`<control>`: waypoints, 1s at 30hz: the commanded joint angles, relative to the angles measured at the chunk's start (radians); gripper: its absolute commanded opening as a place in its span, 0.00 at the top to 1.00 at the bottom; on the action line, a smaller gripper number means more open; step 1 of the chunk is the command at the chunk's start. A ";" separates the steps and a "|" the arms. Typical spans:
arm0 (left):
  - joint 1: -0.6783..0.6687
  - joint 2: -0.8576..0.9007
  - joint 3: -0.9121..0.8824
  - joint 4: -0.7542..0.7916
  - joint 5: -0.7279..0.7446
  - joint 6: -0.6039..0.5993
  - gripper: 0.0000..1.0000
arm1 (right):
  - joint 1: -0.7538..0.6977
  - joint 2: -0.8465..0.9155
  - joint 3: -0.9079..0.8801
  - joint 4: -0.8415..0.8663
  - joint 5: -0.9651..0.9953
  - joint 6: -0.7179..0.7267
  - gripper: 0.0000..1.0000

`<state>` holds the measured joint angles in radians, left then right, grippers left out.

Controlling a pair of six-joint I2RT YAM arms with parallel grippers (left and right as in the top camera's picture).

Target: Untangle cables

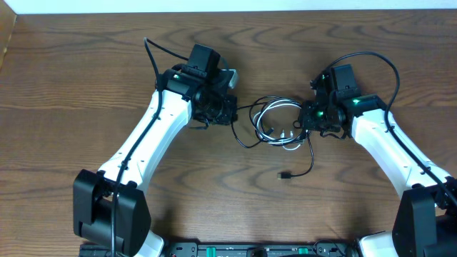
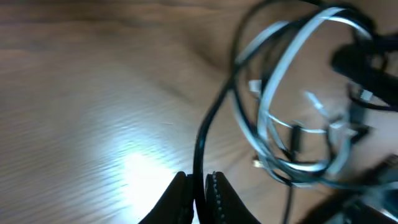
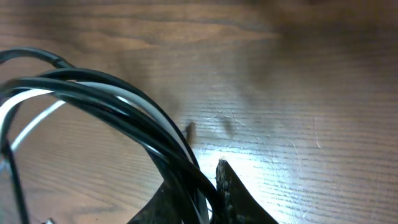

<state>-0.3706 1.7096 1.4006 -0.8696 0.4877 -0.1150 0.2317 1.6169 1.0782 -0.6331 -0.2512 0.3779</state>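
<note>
A black cable (image 1: 258, 108) and a white cable (image 1: 285, 104) are held coiled together above the table's centre. My left gripper (image 1: 230, 112) is opening around a strand of the black cable at the coil's left side; in the left wrist view the strand (image 2: 200, 143) runs up from between the fingers (image 2: 198, 186) to the blurred coil (image 2: 292, 106). My right gripper (image 1: 305, 120) is shut on the bundle at its right side; in the right wrist view black strands (image 3: 124, 93) and a white strand (image 3: 25, 102) pass between the fingers (image 3: 208, 186). A black plug end (image 1: 285, 174) trails toward the front.
The wooden table (image 1: 86, 86) fills the overhead view. The arms' thicker black wires (image 1: 153, 56) loop above each wrist, one by the left arm and one by the right arm (image 1: 385, 68). The two arm bases stand at the front edge.
</note>
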 commanded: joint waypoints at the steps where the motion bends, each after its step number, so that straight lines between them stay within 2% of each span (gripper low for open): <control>1: -0.019 0.013 0.004 0.006 0.169 0.008 0.85 | -0.008 0.005 0.001 0.021 -0.014 -0.012 0.98; 2: -0.033 0.013 0.004 0.014 0.171 -0.020 0.79 | -0.008 0.005 0.001 0.024 -0.014 -0.013 0.98; 8: -0.085 0.031 0.003 0.089 0.140 -0.096 0.65 | -0.008 0.005 0.001 0.023 -0.014 -0.013 0.99; 12: -0.114 0.090 0.003 0.129 0.043 -0.173 0.64 | -0.009 0.005 0.001 0.024 -0.013 -0.013 0.98; 18: -0.115 0.188 0.003 0.155 0.016 -0.220 0.63 | -0.009 0.005 0.001 0.023 -0.014 -0.013 0.98; 25: -0.119 0.285 0.003 0.169 0.018 -0.260 0.56 | -0.008 0.005 0.000 0.024 -0.013 -0.013 0.98; 30: -0.141 0.327 0.003 0.169 0.089 -0.286 0.53 | -0.008 0.005 0.000 0.023 -0.013 -0.020 0.98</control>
<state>-0.4923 2.0216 1.4006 -0.7006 0.5293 -0.3737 0.2283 1.6169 1.0779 -0.6113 -0.2508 0.3771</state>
